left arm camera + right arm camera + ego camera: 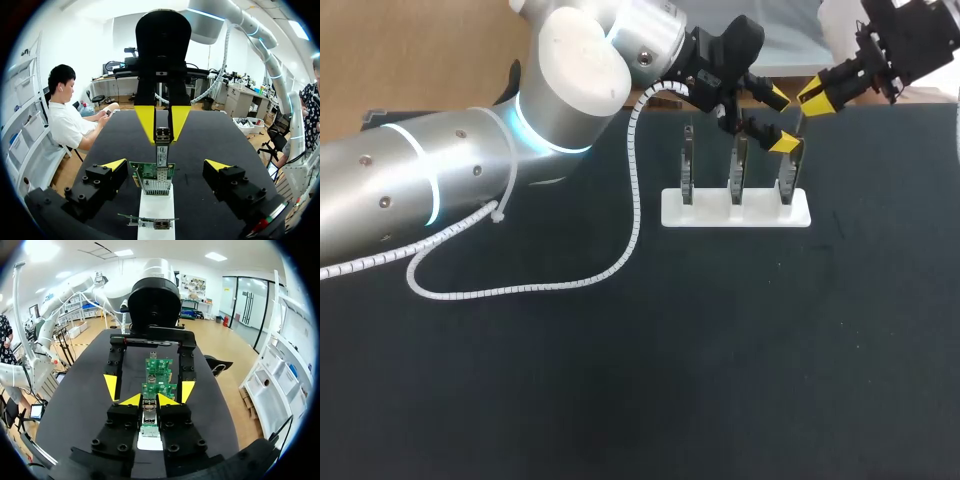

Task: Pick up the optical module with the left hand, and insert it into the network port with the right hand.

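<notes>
My right gripper (150, 401) is shut on the optical module (149, 417), a slim metal block. In the left wrist view the module (162, 149) hangs upright from the right gripper's fingertips (145, 120), and its lower end meets the metal port cage of a green network card (152, 172). That card is the rightmost (788, 175) on the white stand (735, 212). My left gripper (165, 165) is open wide, one finger on each side of this card, holding nothing. From the head camera, the left gripper (778, 120) and right gripper (817, 97) are close together above the stand's right end.
Two more upright cards (687, 165) stand in the white stand, left of the rightmost one. A white coiled cable (570, 283) from my left arm hangs looped over the black table left of the stand.
</notes>
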Tool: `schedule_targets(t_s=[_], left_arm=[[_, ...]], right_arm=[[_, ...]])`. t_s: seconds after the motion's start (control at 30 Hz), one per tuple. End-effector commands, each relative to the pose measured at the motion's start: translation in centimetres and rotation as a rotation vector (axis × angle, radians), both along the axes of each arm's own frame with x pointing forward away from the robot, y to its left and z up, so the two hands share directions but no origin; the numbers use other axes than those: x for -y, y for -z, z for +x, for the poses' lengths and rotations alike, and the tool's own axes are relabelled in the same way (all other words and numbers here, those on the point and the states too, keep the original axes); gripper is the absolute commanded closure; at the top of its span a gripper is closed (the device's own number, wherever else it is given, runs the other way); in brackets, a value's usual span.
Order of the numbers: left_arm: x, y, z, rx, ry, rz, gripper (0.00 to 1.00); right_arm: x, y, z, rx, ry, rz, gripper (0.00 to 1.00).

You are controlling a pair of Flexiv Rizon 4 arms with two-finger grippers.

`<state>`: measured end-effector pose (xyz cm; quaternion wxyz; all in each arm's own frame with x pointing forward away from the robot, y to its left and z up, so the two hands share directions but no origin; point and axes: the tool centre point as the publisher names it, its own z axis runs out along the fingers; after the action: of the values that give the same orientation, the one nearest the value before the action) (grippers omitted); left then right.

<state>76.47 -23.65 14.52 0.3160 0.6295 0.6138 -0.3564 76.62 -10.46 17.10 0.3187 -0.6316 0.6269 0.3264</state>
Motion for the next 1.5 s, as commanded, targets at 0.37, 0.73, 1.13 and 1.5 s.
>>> schedule_targets(t_s=[0.37, 0.73, 1.13, 1.5], left_arm=[[0.09, -0.04, 0.22, -0.002, 0.004, 0.004, 0.00], [0.09, -0.04, 0.22, -0.002, 0.004, 0.004, 0.00], [0.09, -0.04, 0.22, -0.002, 0.004, 0.004, 0.00], [0.09, -0.04, 0.22, -0.002, 0.004, 0.004, 0.00]], right_arm=[[-0.10, -0.14, -0.30, 0.009, 0.000, 0.004, 1.00], [-0.16, 0.04, -0.31, 0.004, 0.000, -0.001, 1.00], [0.06, 0.64, -0.27, -0.009, 0.010, -0.010, 1.00], [-0.11, 0.07, 0.06, 0.007, 0.003, -0.002, 1.00]])
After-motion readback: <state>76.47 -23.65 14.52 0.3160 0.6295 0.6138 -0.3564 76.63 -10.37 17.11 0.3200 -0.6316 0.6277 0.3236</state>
